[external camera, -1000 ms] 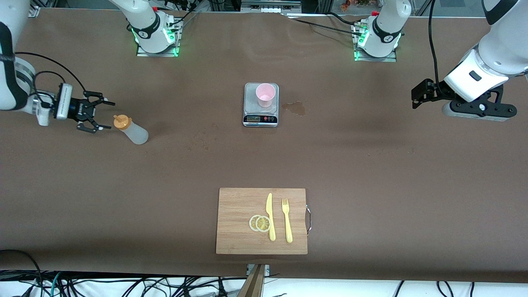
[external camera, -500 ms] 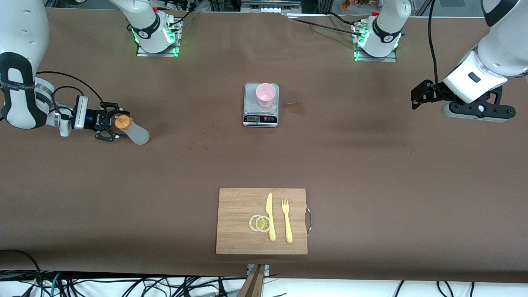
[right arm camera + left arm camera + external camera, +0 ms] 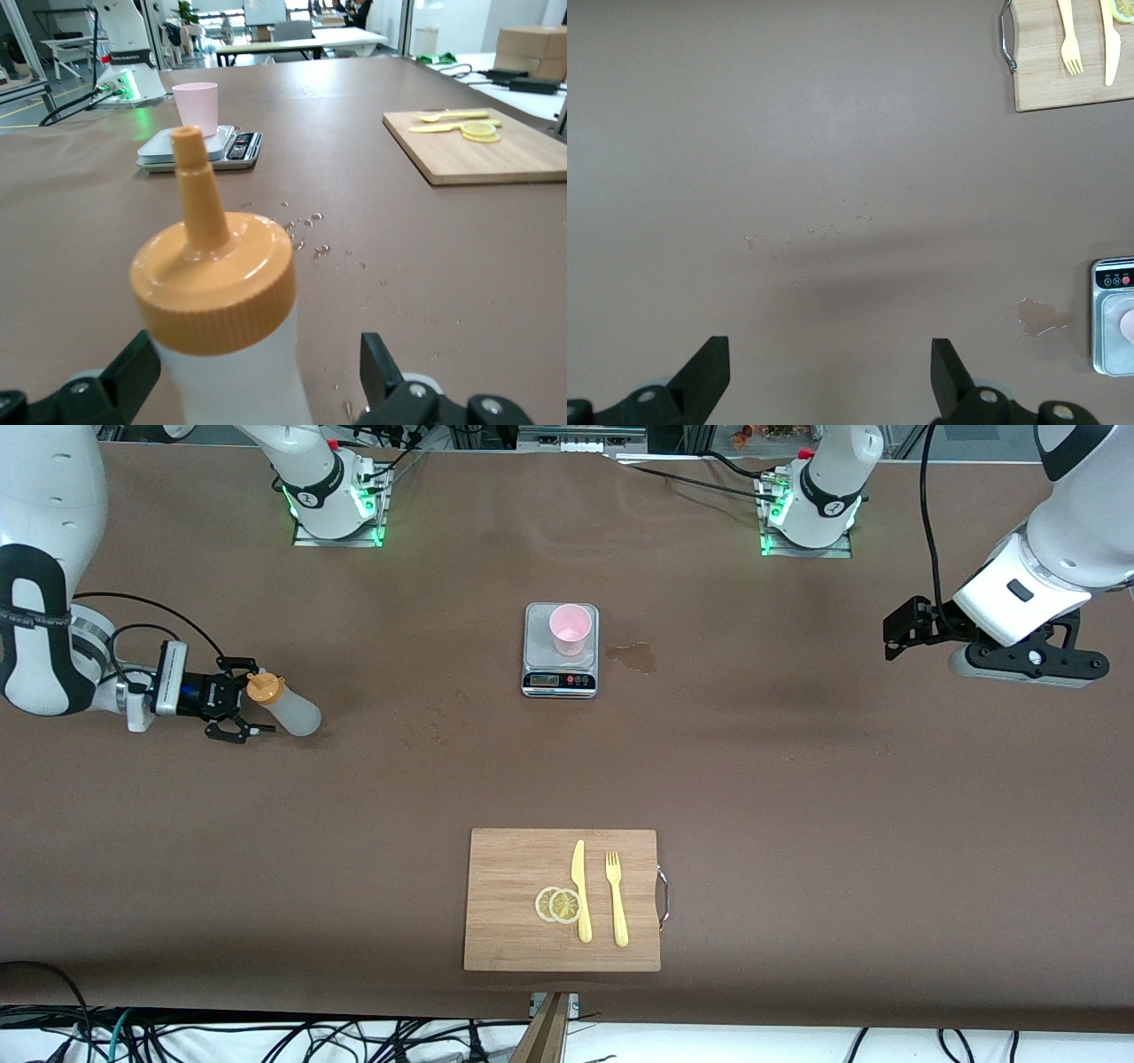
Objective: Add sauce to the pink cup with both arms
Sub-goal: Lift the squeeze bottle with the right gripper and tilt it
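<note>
My right gripper (image 3: pixel 252 708) stands wide open around the bottle (image 3: pixel 285 705), seemingly not yet touching, ready to pinch, well apart from the cup (image 3: pixel 570 628); my left gripper (image 3: pixel 897 631) waits open, empty.

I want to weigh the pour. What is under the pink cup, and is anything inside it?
The pink cup stands on a small kitchen scale. Its inside looks empty, though the bottom is hard to judge.
</note>
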Robot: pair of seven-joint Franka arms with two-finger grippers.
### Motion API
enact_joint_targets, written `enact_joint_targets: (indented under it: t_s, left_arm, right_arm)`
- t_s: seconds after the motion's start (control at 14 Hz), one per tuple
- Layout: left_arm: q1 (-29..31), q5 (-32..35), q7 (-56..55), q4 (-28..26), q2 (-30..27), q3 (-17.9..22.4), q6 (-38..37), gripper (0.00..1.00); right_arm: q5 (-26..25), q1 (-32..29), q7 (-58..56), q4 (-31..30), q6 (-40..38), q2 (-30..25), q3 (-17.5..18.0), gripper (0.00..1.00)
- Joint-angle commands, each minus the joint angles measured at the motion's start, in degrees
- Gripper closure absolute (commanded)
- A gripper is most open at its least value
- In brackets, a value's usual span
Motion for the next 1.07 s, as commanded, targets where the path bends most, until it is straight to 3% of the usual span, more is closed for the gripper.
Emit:
enact_joint_targets:
  t_s: [0.0,0.57,1.0]
  left_arm:
    - [0.01,-0.82,0.72,1.69,0.73,0.21,-0.31,0.00]
    - [0.01,-0.82,0.72,1.69,0.73,0.21,-0.31,0.00]
    - [0.09,-0.82,0.72,1.69,0.73,0.21,-0.31,0.00]
  right_arm:
    - [2.37,-2.00,-4.36,3.02,-3.58,4.28,1.67,0.00]
    - [2.55,-2.00,-5.43,3.11,-5.43,4.90,4.31,0.01]
    - [2.12,-1.56,-4.02,5.65,-5.87,4.72,7.29,0.69]
